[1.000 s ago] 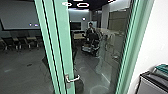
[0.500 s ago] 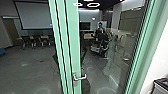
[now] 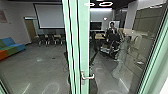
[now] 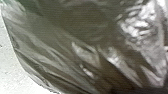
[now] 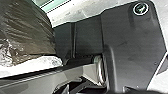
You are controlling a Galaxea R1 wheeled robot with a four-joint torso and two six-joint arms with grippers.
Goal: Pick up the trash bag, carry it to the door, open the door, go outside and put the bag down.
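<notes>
Main hazard: the dark, glossy trash bag is close to both wrists, alongside the robot's dark plate. If the robot advances without enough clearance, the bag could press against the green door stile or catch on the lever handle, and thin plastic could tear. Should an arm carrying the bag also be used to work the lever, the load could slip or swing. Contact with the plate could chafe the film; whether they touch, I cannot tell.

Secondary hazard: the stile stands almost straight ahead, so a poorly lined-up approach could knock the base against it. Reflections on the glass pane could mislead anyone judging clearance; a person with a rig is visible well beyond the door.

Not verified: whether the left gripper or the right gripper is open or closed on the bag; I cannot tell for either. The bag's neck and full outline are hidden or cut off, so neither its hold nor its fullness can be confirmed. A pale, shiny strip beside the bag cannot be identified. The door's lower end is cut off, its latch cannot be inspected, and the person's hands are indistinct.
</notes>
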